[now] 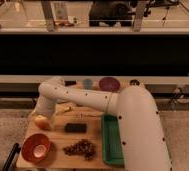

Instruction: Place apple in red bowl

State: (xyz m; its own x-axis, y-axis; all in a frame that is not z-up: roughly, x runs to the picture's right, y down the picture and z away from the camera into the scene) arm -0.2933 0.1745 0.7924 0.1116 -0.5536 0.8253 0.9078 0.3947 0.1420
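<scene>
One wooden table (pixel 58 160) filled the lower centre of the frame, with speckled floor around it and a dark wall band behind. We logged the red bowl (pixel 36 147) at lower left, its pale inner bottom showing, a green tray (pixel 109 144) at lower centre-right, and a purple bowl (pixel 109 83) at the far edge. The apple (pixel 41 122) lay on the table just above the red bowl, apart from it. The gripper (pixel 44 113) sat directly over the apple with its jaws spread; we could not tell whether it touched.
</scene>
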